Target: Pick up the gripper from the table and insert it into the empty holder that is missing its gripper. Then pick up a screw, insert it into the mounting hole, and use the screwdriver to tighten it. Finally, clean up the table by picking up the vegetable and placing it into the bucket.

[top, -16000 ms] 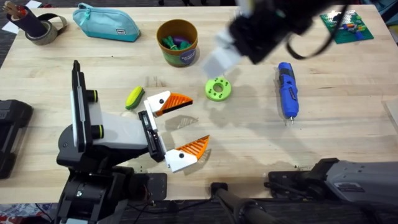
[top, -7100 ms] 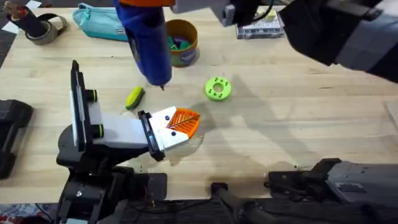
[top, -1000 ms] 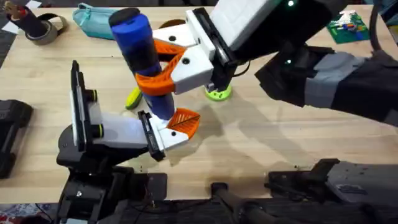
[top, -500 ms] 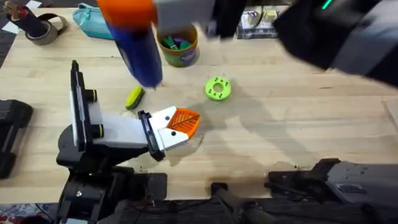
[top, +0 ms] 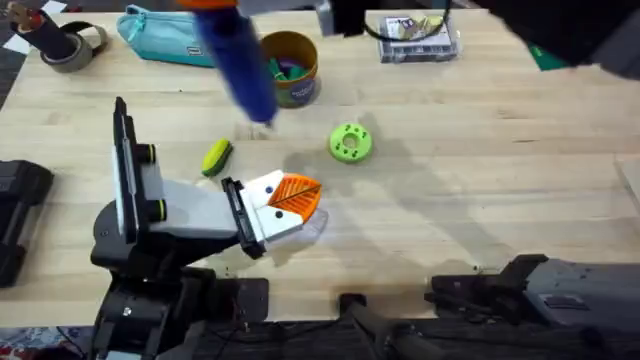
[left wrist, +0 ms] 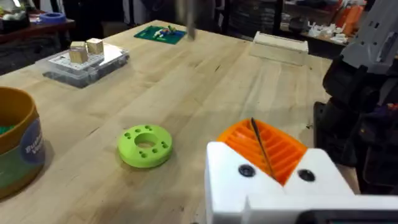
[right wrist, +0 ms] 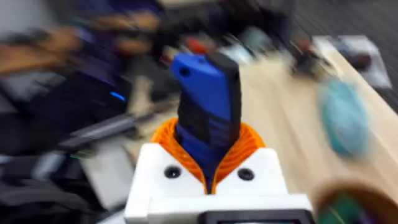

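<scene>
The blue screwdriver [top: 240,60] hangs tilted above the table, its bit [top: 262,120] over the wood between the bucket [top: 285,68] and the vegetable [top: 216,157]. My right gripper [right wrist: 208,163] is shut on the screwdriver [right wrist: 208,115]. My left gripper [top: 290,197] rests low with its orange pads [left wrist: 267,146] pressed together and nothing between them. The yellow-green vegetable lies just behind the left arm's wrist. The tan bucket [left wrist: 15,149] holds small coloured items. The loose gripper, the holder and the screw are out of view.
A lime-green disc with holes [top: 350,143] lies right of the vegetable. A teal pouch [top: 170,35] and a tape roll [top: 60,42] sit at the back left. A clear box [top: 415,35] stands at the back. The right arm [top: 560,20] looms blurred overhead.
The right gripper has moved the screwdriver a little to the right, high up near the bucket. The left arm has stayed still.
</scene>
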Robot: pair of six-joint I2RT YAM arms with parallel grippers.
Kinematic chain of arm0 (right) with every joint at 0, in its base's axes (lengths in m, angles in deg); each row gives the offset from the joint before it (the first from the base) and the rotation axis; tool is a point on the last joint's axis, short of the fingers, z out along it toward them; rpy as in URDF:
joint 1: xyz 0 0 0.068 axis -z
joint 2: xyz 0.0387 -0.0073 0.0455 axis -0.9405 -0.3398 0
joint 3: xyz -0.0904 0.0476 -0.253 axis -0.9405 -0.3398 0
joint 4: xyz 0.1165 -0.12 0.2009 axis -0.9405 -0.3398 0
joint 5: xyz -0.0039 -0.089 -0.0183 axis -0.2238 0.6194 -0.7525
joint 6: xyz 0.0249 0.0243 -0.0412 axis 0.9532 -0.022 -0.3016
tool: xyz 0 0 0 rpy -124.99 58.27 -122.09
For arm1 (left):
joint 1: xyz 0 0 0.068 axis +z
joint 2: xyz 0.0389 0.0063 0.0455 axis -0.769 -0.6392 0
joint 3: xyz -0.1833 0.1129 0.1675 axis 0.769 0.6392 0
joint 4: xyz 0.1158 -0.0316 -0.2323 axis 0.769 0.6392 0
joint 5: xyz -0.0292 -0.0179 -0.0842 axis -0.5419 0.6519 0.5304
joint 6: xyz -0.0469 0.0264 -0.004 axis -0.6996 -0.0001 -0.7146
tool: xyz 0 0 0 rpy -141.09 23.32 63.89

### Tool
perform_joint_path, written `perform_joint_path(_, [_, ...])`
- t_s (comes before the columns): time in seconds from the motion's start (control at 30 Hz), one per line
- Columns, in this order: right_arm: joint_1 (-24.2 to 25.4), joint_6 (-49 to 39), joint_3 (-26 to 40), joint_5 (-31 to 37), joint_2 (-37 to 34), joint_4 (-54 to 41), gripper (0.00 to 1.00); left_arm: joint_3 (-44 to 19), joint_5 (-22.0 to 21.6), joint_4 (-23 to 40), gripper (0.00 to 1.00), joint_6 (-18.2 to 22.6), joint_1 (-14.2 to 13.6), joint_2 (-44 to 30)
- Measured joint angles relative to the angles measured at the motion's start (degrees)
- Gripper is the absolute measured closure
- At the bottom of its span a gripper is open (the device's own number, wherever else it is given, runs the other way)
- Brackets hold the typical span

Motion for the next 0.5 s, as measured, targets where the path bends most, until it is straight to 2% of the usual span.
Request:
perform_joint_path(0.07, [1.2, -4.3, 1.7, 5.9, -0.2, -8.7, 0.980, 0.0, 0.0, 0.0, 0.995, 0.0, 0.0, 0.0])
perform_joint_path(0.23, [5.1, -14.4, 10.8, 21.4, -0.6, -31.0, 0.980, 0.0, 0.0, 0.0, 0.995, 0.0, 0.0, 0.0])
perform_joint_path(0.33, [7.7, -18.9, 14.2, 31.3, -0.4, -37.7, 0.980, 0.0, 0.0, 0.0, 0.995, 0.0, 0.0, 0.0])
perform_joint_path(0.5, [12.3, -30.2, 14.8, 46.2, -0.6, -50.6, 0.980, 0.0, 0.0, 0.0, 0.995, 0.0, 0.0, 0.0])
